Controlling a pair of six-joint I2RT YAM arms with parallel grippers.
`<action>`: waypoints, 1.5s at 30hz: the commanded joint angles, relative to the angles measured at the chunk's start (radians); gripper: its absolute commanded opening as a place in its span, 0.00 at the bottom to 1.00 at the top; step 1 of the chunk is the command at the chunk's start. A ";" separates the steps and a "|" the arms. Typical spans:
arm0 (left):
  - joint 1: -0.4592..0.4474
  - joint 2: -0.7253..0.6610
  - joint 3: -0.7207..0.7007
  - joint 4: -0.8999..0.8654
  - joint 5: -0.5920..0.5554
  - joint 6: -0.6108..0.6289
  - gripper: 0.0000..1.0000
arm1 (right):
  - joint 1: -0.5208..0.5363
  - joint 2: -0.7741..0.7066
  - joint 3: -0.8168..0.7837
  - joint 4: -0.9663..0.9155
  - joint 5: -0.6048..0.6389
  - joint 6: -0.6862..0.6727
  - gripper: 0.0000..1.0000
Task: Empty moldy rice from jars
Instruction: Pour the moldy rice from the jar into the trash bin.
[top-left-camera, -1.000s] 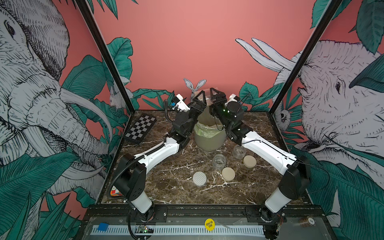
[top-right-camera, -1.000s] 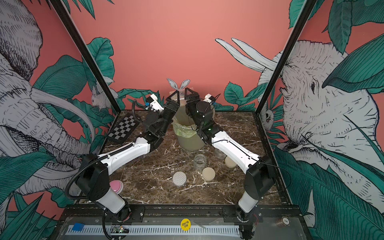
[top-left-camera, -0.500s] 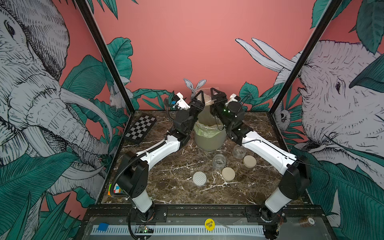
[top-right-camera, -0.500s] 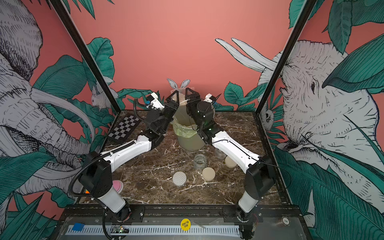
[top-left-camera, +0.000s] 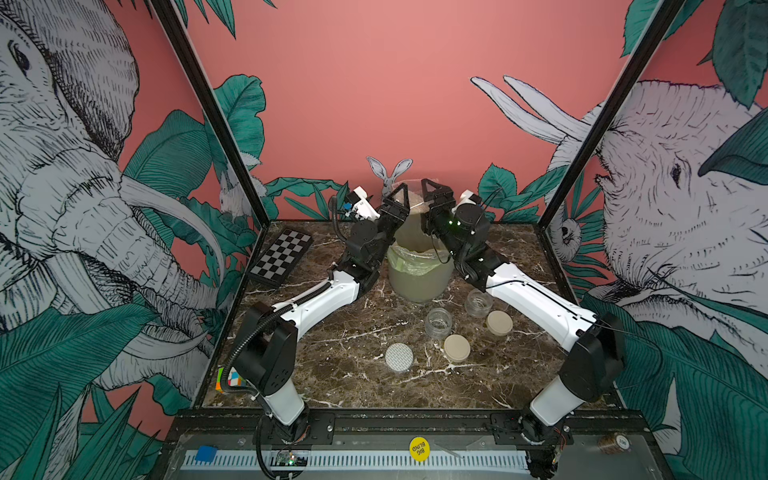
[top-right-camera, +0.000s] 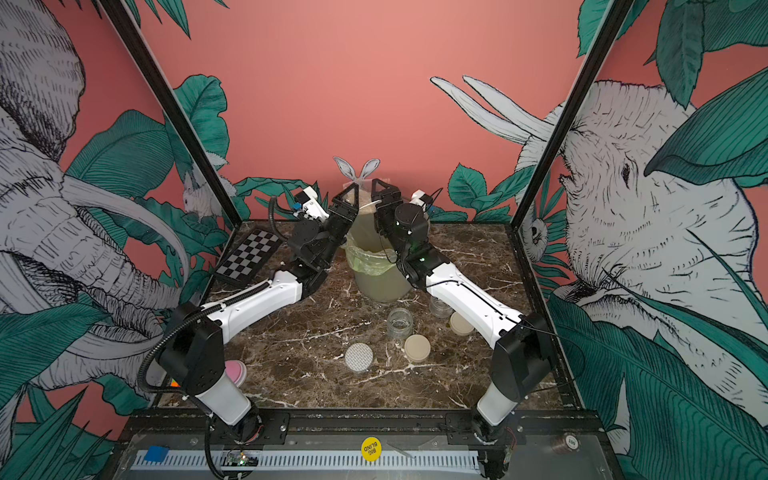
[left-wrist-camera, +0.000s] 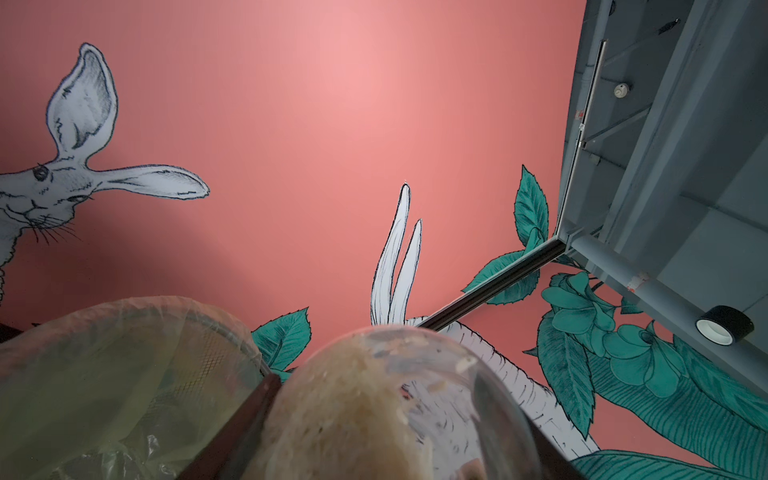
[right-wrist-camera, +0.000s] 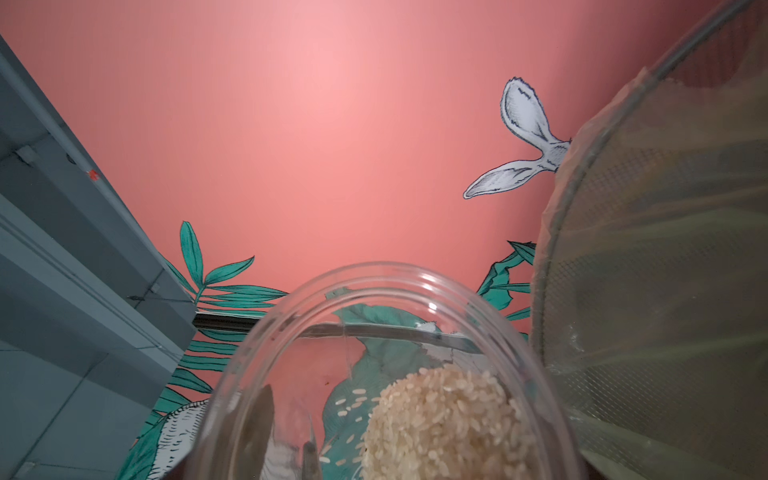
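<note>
moldy rice (right-wrist-camera: 449, 419): off-white clump of grains inside the held jar, a few loose grains stuck to the clear wall; packed against the glass between the left fingers in the left wrist view (left-wrist-camera: 345, 415).
held jar (top-left-camera: 414, 195): clear, lidless, up in the air between the left fingers and the right fingers, straight above the bin; tilt hard to read.
left fingers (left-wrist-camera: 237, 424): clamped on the held jar, one on each side of its wall.
right fingers (top-left-camera: 436, 193): just beside the held jar, opposite the left fingers; gripping or loose, cannot tell.
bin (top-left-camera: 417, 274): translucent, lined with a green-tinted bag, standing on the desk right below both pairs of fingers.
squat jar (top-left-camera: 478, 302): clear, open, upright on the desk, well below the right fingers, close to that arm's white link.
second squat jar (top-left-camera: 438, 322): same kind, near the first, farther from the fingers.
beige lid (top-left-camera: 499, 322): flat on the desk, just beside the squat jar.
second beige lid (top-left-camera: 457, 348): flat, just beside the second squat jar.
dotted lid (top-left-camera: 399, 357): white, flat on the desk, well apart from both pairs of fingers.
desk (top-left-camera: 353, 386): dark veined marble.
checkerboard (top-left-camera: 281, 257): at the desk's edge, well out to the outer side of the left fingers.
</note>
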 joint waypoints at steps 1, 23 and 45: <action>0.015 -0.053 -0.008 0.026 0.013 0.025 0.34 | -0.010 -0.073 -0.006 -0.010 -0.013 -0.036 0.87; 0.026 -0.046 -0.004 0.027 -0.003 0.048 0.32 | -0.050 -0.131 -0.043 -0.288 -0.051 -0.046 0.99; 0.061 -0.083 -0.006 -0.079 0.051 0.097 0.31 | -0.126 0.005 0.337 -0.772 -0.202 -0.686 0.95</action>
